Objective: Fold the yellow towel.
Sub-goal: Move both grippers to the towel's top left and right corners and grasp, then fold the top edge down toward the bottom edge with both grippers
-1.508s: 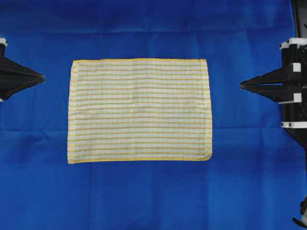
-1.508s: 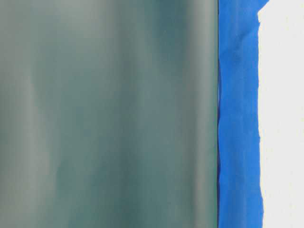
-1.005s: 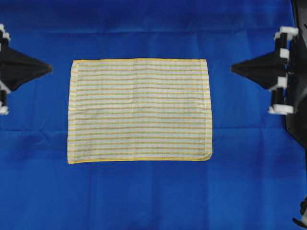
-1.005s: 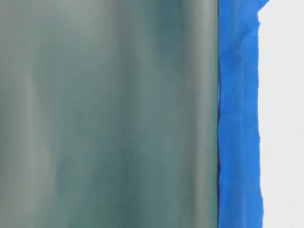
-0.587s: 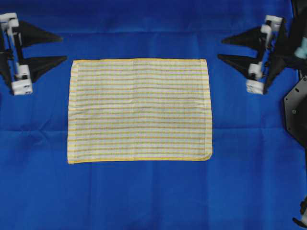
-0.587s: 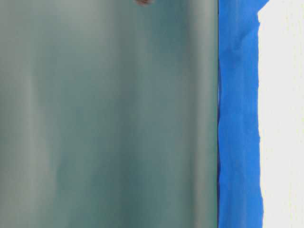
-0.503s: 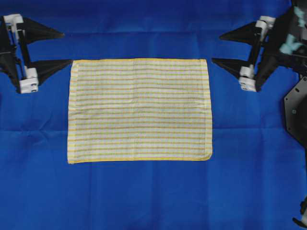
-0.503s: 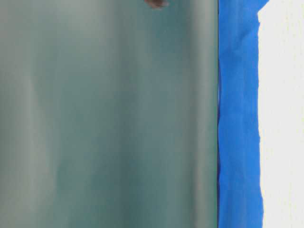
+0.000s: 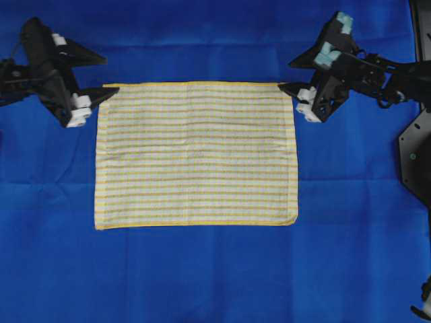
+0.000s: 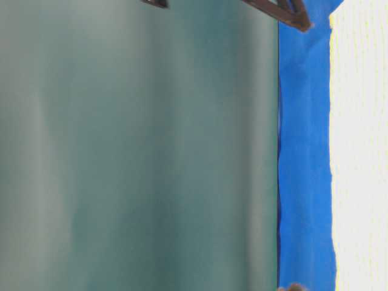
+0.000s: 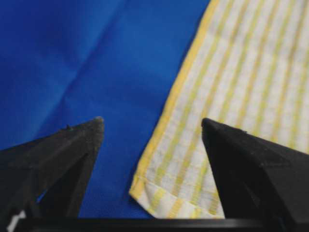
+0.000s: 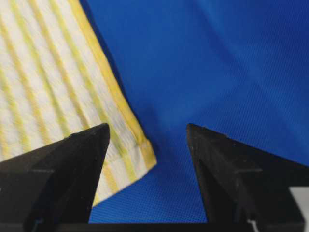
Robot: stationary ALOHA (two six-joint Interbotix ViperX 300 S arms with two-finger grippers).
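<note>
Fingers of the left end effector (image 11: 150, 128) stand spread in the left wrist view, one over the blue cloth (image 11: 87, 58), the other over the striped corner of the yellow towel (image 11: 231, 87). The right end effector (image 12: 147, 133) is likewise spread, its fingers straddling the towel's opposite top corner. Neither pinches anything. From overhead, the yellow towel (image 9: 195, 155) lies flat and unfolded in the middle of the blue cloth (image 9: 202, 276) covering the counter, with the left end effector (image 9: 108, 75) at its top left corner and the right end effector (image 9: 288, 75) at its top right corner.
</note>
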